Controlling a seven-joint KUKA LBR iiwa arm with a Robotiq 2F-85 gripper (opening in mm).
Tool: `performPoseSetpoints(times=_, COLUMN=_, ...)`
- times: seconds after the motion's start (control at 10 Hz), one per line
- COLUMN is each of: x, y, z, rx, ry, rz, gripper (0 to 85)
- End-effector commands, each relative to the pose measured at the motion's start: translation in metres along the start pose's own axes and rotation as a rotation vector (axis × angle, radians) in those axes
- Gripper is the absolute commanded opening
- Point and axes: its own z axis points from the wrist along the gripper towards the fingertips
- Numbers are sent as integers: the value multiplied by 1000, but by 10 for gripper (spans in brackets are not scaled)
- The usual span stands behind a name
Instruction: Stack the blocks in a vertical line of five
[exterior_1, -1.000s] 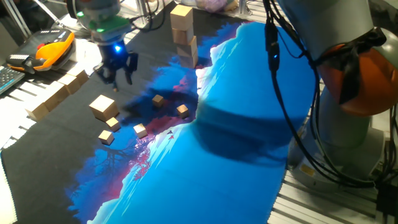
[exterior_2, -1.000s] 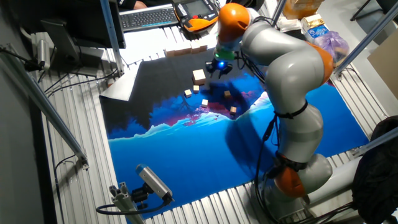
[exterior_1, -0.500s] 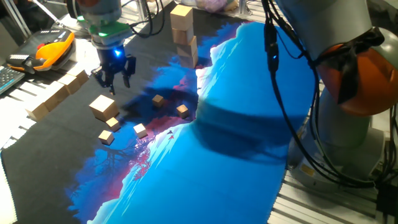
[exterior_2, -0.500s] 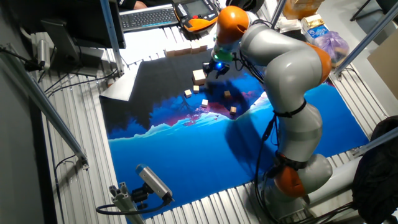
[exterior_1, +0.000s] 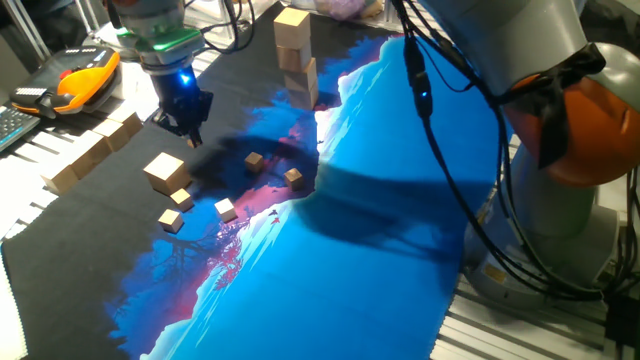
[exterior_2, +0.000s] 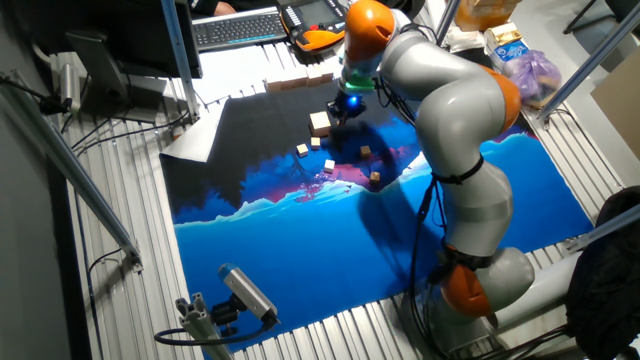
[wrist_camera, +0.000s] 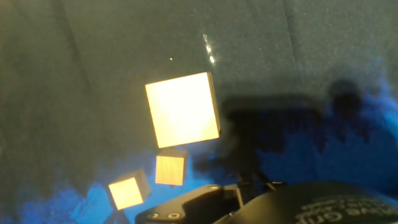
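Tan wood shows in one fixed view: a loose block (exterior_1: 164, 170) lies on the dark part of the cloth (exterior_1: 380, 230), below and left of the gripper (exterior_1: 187, 125), which hangs above it without touching. Its fingers overlap from this angle, so I cannot tell whether the claw is spread or closed; half a second ago they stood visibly apart, and the hand has since turned. A stack (exterior_1: 296, 55) of blocks stands behind, its base hard to make out. Tiny cubes (exterior_1: 252, 160) lie nearby. In the other fixed view the gripper (exterior_2: 343, 108) sits just right of the block (exterior_2: 320, 122), its jaws too small to read. The hand view shows the block (wrist_camera: 183, 109) from above, with two tiny cubes (wrist_camera: 170, 169) below it; part of the black gripper shows along the bottom edge.
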Motion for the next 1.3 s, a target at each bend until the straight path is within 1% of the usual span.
performPoseSetpoints(times=0.0, x=0, y=0, z=0, rx=-6, ry=-4, rz=-2, gripper=0)
performPoseSetpoints(times=0.1, x=0, y=0, z=0, rx=-23, ry=-31, rz=11, gripper=0)
performPoseSetpoints(times=0.2, x=-1, y=5, z=-1, rx=-25, ry=-35, rz=40, gripper=170)
performPoseSetpoints(times=0.3, x=-2, y=15, z=-3, rx=-25, ry=-45, rz=80, gripper=340)
performPoseSetpoints(times=0.4, x=-3, y=25, z=-5, rx=-20, ry=-60, rz=111, gripper=510)
performPoseSetpoints(times=0.5, x=-6, y=32, z=-5, rx=-21, ry=-74, rz=131, gripper=680)
performPoseSetpoints(times=0.6, x=-9, y=36, z=-5, rx=-23, ry=-80, rz=138, gripper=680)
performPoseSetpoints(times=0.7, x=-14, y=40, z=-4, rx=-27, ry=-93, rz=144, gripper=850)
performPoseSetpoints(times=0.9, x=-27, y=48, z=1, rx=-45, ry=-107, rz=137, gripper=850)
performPoseSetpoints(times=1.2, x=-44, y=53, z=12, rx=-44, ry=-113, rz=83, gripper=850)
